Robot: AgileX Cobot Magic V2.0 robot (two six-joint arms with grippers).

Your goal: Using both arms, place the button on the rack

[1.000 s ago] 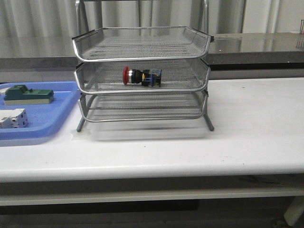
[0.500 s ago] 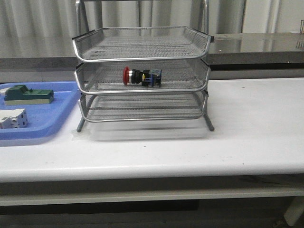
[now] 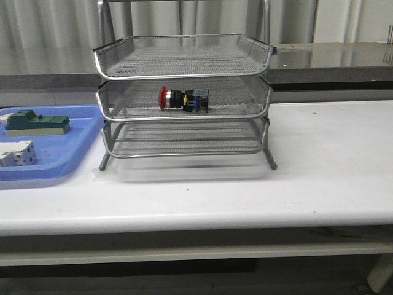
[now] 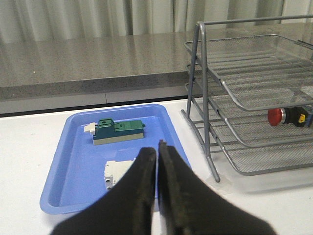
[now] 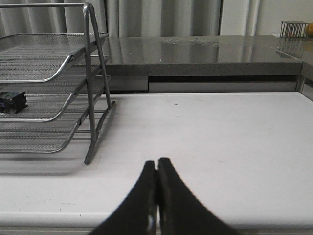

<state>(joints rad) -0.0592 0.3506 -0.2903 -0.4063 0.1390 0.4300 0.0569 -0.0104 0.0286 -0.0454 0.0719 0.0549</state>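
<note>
Button (image 3: 183,99): lies on its side in the middle tier of the rack (image 3: 184,67), red cap toward the tray's left edge, near the front rim. Rack: stands on the desk (image 3: 319,172) toward its back edge, just beside the blue tray (image 3: 67,153). Left gripper (image 4: 157,161): fingers pressed together, empty, over the tray's near edge. Right gripper (image 5: 157,169): fingers together, empty, over bare desk, apart from the rack. Placement judged complete. Risk: an arm bumping the rack could roll the round-bodied button across the mesh.
</note>
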